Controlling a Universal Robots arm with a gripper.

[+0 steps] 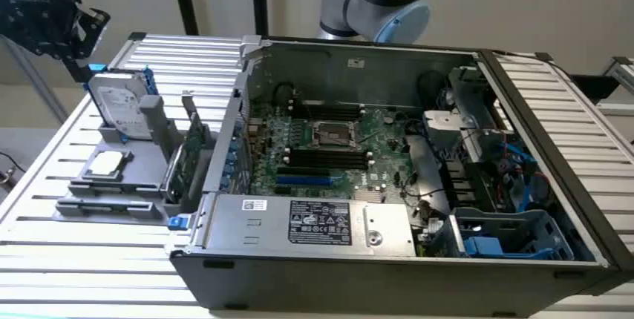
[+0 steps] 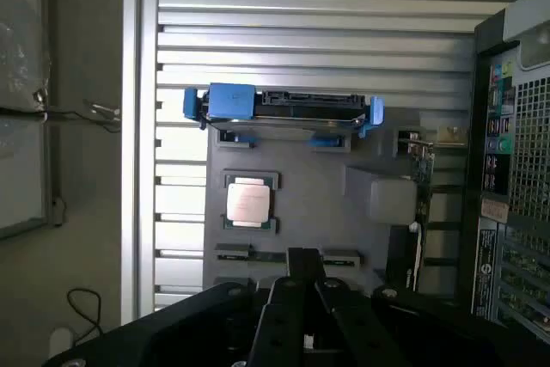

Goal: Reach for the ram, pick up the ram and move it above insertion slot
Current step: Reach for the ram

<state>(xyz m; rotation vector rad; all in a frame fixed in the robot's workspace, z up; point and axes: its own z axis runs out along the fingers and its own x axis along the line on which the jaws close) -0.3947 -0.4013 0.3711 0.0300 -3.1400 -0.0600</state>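
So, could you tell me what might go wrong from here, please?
The thin green ram stick sits on the grey holder tray close to the square silver processor chip, so the black gripper might bump that chip.
Several long black insertion slots look alike inside the open case, so the wrong one could be targeted.

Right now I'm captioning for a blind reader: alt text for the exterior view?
An open computer case lies on a slatted table, motherboard exposed. On the exterior view's left, a grey holder carries a hard drive and processor.
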